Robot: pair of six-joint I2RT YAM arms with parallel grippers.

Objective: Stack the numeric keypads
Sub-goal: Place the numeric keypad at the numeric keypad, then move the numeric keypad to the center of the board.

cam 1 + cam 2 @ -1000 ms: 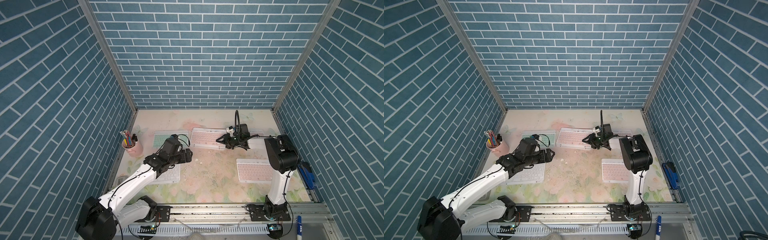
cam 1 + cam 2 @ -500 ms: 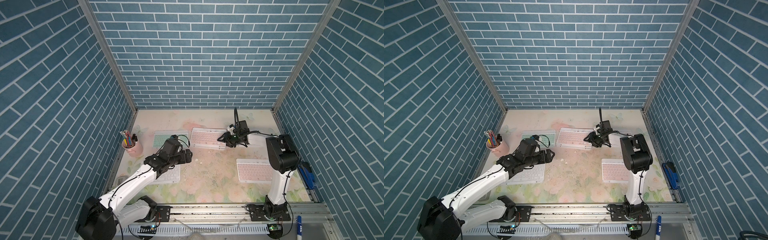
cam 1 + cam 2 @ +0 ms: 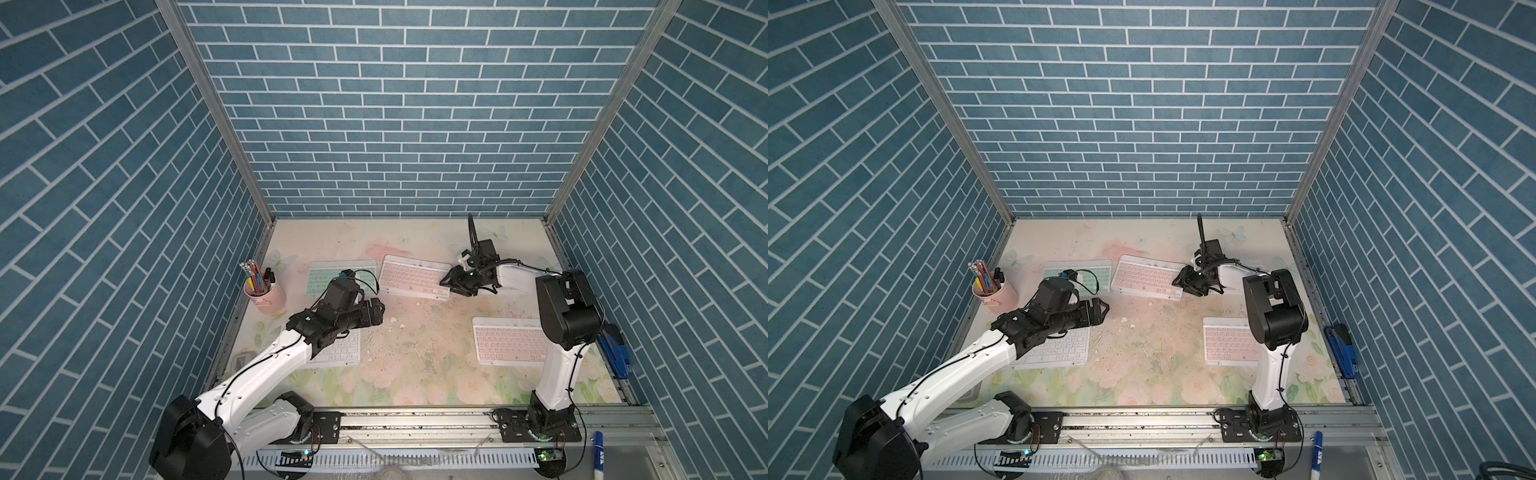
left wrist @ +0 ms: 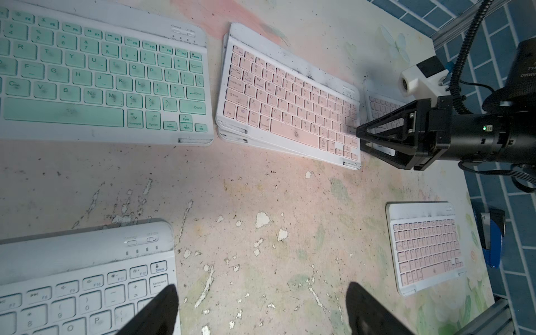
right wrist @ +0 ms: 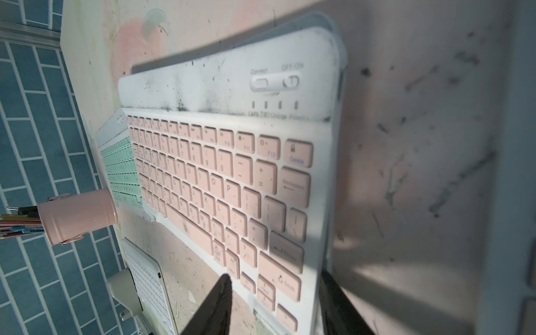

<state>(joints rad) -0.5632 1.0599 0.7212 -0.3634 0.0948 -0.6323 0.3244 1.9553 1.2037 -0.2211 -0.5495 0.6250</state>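
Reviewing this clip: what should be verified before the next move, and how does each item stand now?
1. Right gripper not gripping top pink keypad: ok, jaws apart at its edge.
2. Top pink keypad resting on lower board: ok, slightly skewed.
3. Left gripper empty: ok, open.
4. All keypads stacked: not ok; green keypad, white keypad and near pink keypad lie separate.
5. Lower board's colour: cannot tell.

Both top views bright, even, sharp. Right wrist view hazy, soft shadows on the table beside the pink keypad [image 5: 220,179]. Left wrist view crisp; left pincer [image 4: 261,287] out of focus.
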